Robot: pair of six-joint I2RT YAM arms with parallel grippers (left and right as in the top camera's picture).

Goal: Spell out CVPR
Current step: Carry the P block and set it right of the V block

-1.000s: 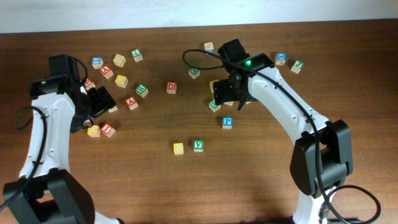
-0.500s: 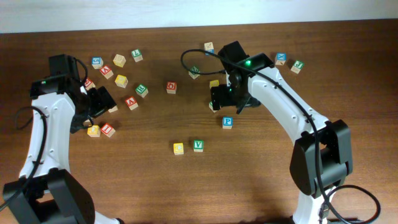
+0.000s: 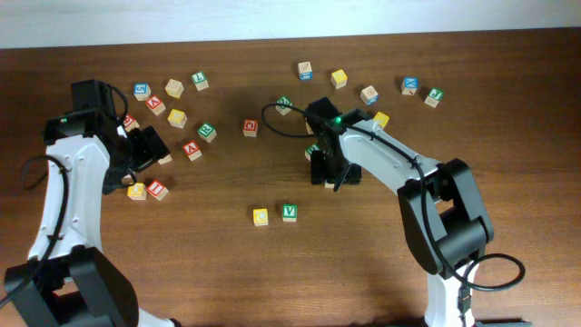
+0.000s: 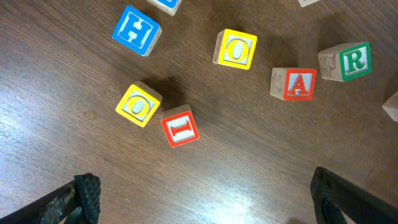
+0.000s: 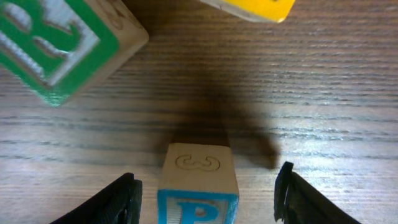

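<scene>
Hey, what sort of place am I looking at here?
Probably a robotics lab bench: a white-and-black left robot arm and right robot arm over a dark wooden table scattered with small wooden alphabet cubes, such as the green-lettered V cube.

One table (image 3: 363,272) carries at least twenty-one letter cubes (image 3: 251,127) in the overhead view. A few are half hidden under two arms, the left arm (image 3: 65,182) and the right arm (image 3: 390,162). Among the cubes are one yellow cube (image 3: 260,216) and one green V (image 3: 290,213). The left wrist view holds six whole cubes: two yellow O cubes (image 4: 236,48), one blue H (image 4: 136,30), one red I (image 4: 180,128), one red A (image 4: 294,83) and one green R (image 4: 346,61). The right wrist view holds three: one blue P (image 5: 198,199), one green-lettered cube (image 5: 56,43) and one yellow-faced cube (image 5: 249,6).
</scene>
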